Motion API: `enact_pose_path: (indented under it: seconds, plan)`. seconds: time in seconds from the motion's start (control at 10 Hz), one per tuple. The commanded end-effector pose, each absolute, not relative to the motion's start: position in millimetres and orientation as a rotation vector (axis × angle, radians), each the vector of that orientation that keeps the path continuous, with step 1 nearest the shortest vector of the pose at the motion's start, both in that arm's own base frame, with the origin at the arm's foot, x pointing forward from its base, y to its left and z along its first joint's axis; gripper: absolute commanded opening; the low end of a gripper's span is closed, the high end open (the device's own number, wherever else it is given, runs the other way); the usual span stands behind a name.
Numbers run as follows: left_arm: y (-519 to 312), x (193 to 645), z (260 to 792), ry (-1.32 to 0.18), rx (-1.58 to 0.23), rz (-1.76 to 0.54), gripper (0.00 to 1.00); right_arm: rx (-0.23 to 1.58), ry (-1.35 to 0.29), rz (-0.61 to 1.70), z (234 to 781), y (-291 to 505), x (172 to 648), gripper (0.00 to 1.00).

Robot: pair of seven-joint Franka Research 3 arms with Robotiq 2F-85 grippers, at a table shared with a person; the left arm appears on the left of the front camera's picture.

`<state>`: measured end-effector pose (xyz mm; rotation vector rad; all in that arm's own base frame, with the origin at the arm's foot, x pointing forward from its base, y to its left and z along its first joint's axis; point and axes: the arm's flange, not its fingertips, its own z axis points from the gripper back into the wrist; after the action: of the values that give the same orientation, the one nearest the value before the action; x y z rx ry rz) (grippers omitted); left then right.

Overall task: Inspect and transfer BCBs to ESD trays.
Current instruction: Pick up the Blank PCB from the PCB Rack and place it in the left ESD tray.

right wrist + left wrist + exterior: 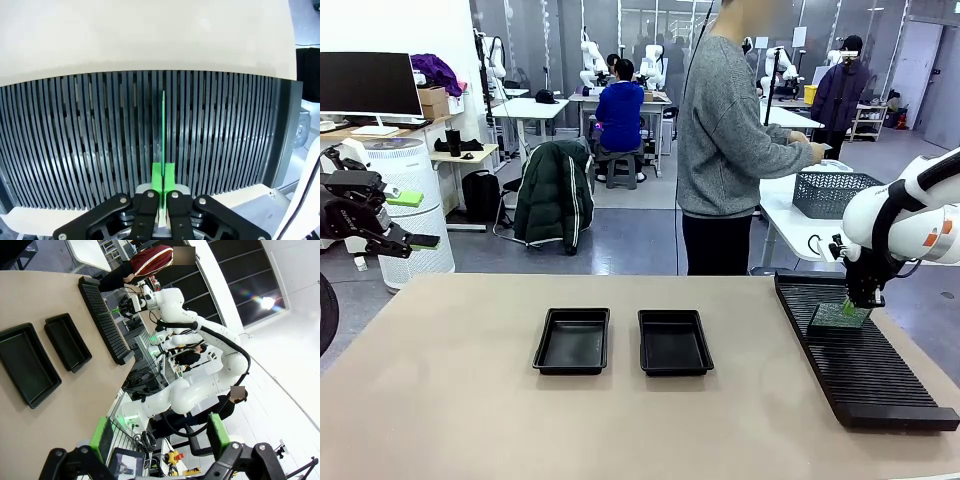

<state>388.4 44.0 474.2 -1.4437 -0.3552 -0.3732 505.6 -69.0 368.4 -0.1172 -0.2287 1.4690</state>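
Tan surface stretches across a busy workshop. One person in a grey sweater stands at its far side, turned toward a grey basket on another table. Two black trays lie side by side in the middle of the surface, near each other but not touching: the left tray and the right tray. One long black slotted rack lies along the right side of the surface, well apart from the trays.

One green circuit board stands upright on edge in a slot toward the rack's far end. The right gripper is clenched on the board's top edge. Its wrist view shows the board edge-on as a thin green line, with the pads pressing it from both sides.

The left gripper hangs raised at the left side, well apart from the trays. It is released, its fingers spread wide with nothing between them.
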Motion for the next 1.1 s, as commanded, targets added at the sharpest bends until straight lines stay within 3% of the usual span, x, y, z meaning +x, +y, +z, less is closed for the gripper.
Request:
enact_pose_path:
  seconds: [0.0, 0.5, 1.0]
  plan:
    - [45.5, 387.4, 475.2, -0.355, -1.444, -0.372, 1.00, -0.117, -0.229, 1.470, 368.4, -68.7, 505.5, 0.00]
    - [45.5, 387.4, 475.2, -0.355, -1.444, -0.372, 1.00, -0.117, -0.229, 1.469, 368.5, -68.7, 505.7, 0.02]
    - [45.5, 387.4, 475.2, -0.355, -1.444, -0.372, 1.00, -0.131, -0.158, 1.522, 405.0, -75.8, 511.0, 0.02]
